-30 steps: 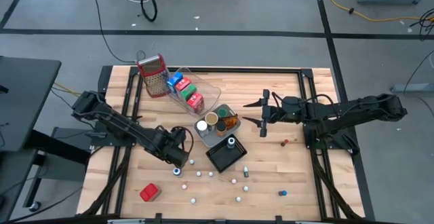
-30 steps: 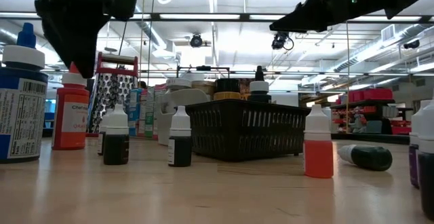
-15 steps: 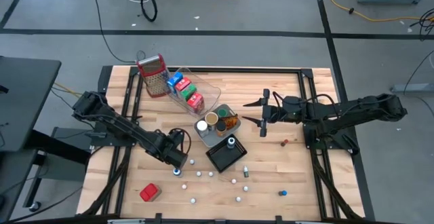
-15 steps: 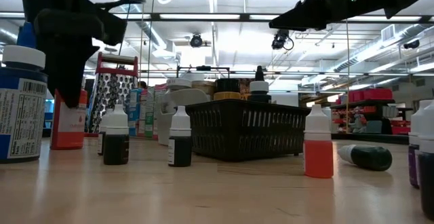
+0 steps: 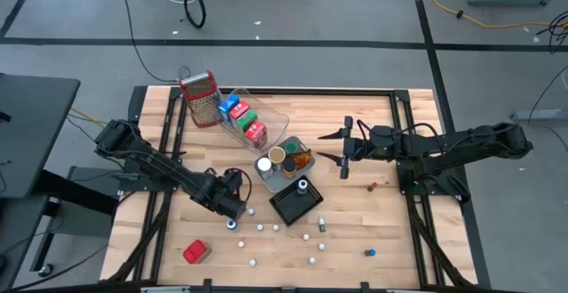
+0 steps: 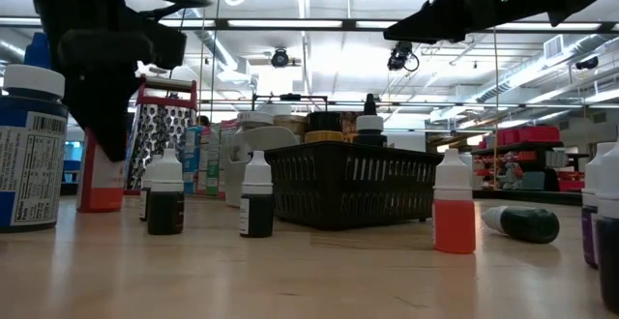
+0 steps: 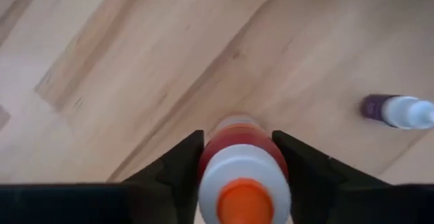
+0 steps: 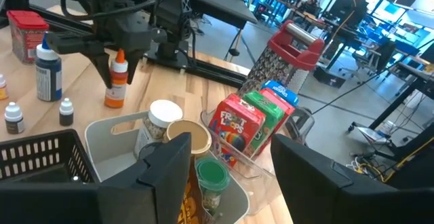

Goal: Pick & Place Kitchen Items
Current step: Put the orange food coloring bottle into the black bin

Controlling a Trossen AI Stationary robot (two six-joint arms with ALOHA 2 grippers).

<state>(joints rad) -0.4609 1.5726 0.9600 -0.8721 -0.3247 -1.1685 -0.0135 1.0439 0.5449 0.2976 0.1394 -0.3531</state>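
Now, left pincer (image 7: 243,157): fingers flank the orange bottle (image 7: 243,173), closing on it but not clearly gripping.
Bottle: upright on the desk (image 7: 135,68), near the black basket (image 5: 295,204).
Advice: finish squeezing, then lift straight (blue bottle (image 8: 47,75) close).
Right pincer (image 5: 344,147): parked, apart, empty.

The worktop (image 7: 135,61) is pale wood with a smooth, lightly satin finish and visible grain, and the matt black plastic fingers (image 7: 178,164) of the left gripper (image 7: 243,157) sit on either side of a red dropper bottle (image 7: 239,141) of glossy plastic with a smooth white collar and an orange tip. Just beyond those fingers lies a small purple bottle (image 7: 397,110) of shiny plastic with a white cap. Ahead of the right gripper's matt dark fingers (image 8: 159,173) stand a dull perforated metal grater (image 8: 281,64) with a glossy red plastic top, printed paper cartons (image 8: 237,125) with a slight sheen, a smooth grey plastic tray (image 8: 112,132) and a black plastic mesh basket (image 8: 41,159).
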